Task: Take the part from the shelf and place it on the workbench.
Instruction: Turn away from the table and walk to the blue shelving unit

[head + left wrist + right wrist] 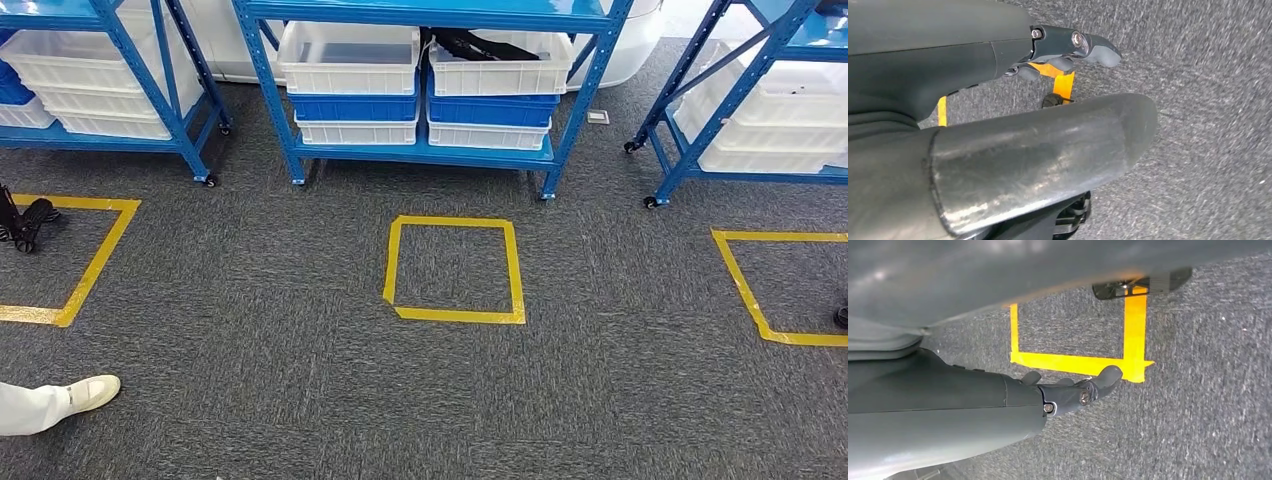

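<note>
Ahead: shelf [420, 150] well beyond both hanging arms | part unidentified | left hand [1068, 50] empty, fingers loosely apart | right hand [1073, 390] likewise | neither nearer.

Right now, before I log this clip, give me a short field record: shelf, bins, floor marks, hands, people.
shelf: blue rack straight ahead, on the far side of the square
bins: white and blue crates stacked on its lower level
floor mark: yellow tape square on grey carpet
left hand: hangs over carpet, holds nothing
right hand: hangs over carpet, holds nothing
person: white shoe at lower left
</note>
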`<state>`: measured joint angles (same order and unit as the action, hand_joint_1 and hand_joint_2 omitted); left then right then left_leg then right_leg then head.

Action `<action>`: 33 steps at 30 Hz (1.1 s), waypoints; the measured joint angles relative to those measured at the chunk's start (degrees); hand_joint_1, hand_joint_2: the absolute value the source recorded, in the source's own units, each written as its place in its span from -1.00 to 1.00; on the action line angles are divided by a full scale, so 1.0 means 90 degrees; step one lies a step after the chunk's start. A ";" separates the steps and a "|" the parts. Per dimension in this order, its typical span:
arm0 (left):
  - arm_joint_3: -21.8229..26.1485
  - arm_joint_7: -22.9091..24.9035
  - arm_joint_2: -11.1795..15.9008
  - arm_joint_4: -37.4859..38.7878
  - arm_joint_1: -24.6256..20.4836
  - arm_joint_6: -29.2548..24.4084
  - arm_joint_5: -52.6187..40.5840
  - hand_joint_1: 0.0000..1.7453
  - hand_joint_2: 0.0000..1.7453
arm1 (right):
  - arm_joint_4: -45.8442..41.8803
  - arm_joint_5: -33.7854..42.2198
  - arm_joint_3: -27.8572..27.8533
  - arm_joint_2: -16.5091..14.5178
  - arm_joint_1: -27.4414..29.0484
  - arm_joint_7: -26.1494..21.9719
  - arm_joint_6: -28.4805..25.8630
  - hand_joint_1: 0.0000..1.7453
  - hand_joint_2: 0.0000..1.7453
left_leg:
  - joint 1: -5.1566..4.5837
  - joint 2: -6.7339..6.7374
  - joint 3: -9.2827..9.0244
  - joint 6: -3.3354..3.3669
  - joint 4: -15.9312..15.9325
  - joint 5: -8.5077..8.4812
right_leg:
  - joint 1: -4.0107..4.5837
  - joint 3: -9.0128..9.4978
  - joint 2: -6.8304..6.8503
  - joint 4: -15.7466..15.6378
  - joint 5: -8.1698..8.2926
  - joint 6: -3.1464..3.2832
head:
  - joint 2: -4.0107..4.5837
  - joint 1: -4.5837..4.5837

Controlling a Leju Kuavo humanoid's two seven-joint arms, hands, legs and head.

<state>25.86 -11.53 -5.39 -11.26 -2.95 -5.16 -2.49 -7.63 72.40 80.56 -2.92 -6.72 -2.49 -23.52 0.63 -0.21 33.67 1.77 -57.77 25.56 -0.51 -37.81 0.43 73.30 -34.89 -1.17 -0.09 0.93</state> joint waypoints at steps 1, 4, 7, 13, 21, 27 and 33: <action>0.0000 -0.0001 0.0001 0.0000 0.0000 0.0000 -0.0001 -1.00 -1.00 | 0.0000 0.0003 -0.0001 0.0002 0.0012 0.0001 0.0000 -1.00 -1.00 | 0.0002 -0.0042 -0.0006 -0.0003 -0.0001 0.0002 | -0.0016 -0.0081 -0.0010 0.0099 0.0025 -0.0049 | 0.0000 -0.0001; 0.0000 0.0000 -0.0002 0.0000 0.0001 -0.0001 -0.0004 -1.00 -1.00 | 0.0000 0.0008 -0.0002 0.0012 0.0025 0.0002 0.0000 -1.00 -1.00 | 0.0016 -0.0146 -0.0048 -0.0045 -0.0006 0.0020 | -0.0069 0.0327 -0.0018 -0.0939 0.0556 -0.0237 | 0.0000 -0.0005; 0.0000 0.0010 -0.0002 0.0000 0.0002 -0.0015 -0.0018 -1.00 -1.00 | 0.0000 0.0014 -0.0002 0.0012 0.0010 0.0007 0.0000 -1.00 -1.00 | -0.0019 -0.0198 -0.0062 -0.0164 -0.0014 0.0075 | -0.0053 0.0659 -0.0038 -0.1727 0.0822 -0.0144 | 0.0000 -0.0006; 0.0006 0.0035 0.0001 0.0001 0.0008 -0.0065 -0.0047 -1.00 -1.00 | 0.0002 0.0024 -0.0002 0.0016 0.0007 0.0009 -0.0013 -1.00 -1.00 | 0.0021 -0.0045 0.0321 -0.0352 -0.0901 0.0555 | -0.0072 0.0853 -0.0021 -0.1761 0.0774 0.0173 | 0.0000 0.0038; 0.0023 0.0053 0.0000 0.0002 0.0021 -0.0085 -0.0054 -1.00 -1.00 | 0.0002 0.0024 -0.0002 0.0010 0.0031 0.0015 -0.0019 -1.00 -1.00 | -0.0030 0.0033 0.0400 -0.0216 -0.0400 -0.0195 | 0.0005 0.1277 -0.0018 -0.1772 0.0372 0.0124 | 0.0000 0.0038; 0.0024 0.0055 -0.0012 0.0001 0.0024 -0.0085 -0.0056 -1.00 -1.00 | 0.0002 0.0024 -0.0002 0.0006 -0.0001 0.0024 -0.0029 -1.00 -1.00 | -0.0022 -0.0028 0.0106 0.0010 -0.0105 -0.0026 | 0.0026 0.1189 -0.0017 -0.1316 0.0278 -0.0061 | 0.0000 0.0007; 0.0027 0.0059 -0.0019 0.0002 0.0039 -0.0085 -0.0056 -1.00 -1.00 | 0.0002 0.0025 -0.0002 0.0015 0.0031 0.0030 -0.0032 -1.00 -1.00 | -0.0005 -0.0131 -0.0280 0.0031 -0.0071 0.0293 | -0.0012 -0.0095 -0.0029 -0.0240 -0.0015 -0.0150 | 0.0000 -0.0038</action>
<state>26.10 -10.99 -5.56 -11.24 -2.60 -5.92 -2.99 -7.61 72.62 80.54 -2.79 -6.44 -2.22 -23.80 0.59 -1.40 31.15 2.05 -58.40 28.20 -0.62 -38.67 0.17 71.15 -35.03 -2.53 -0.09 0.58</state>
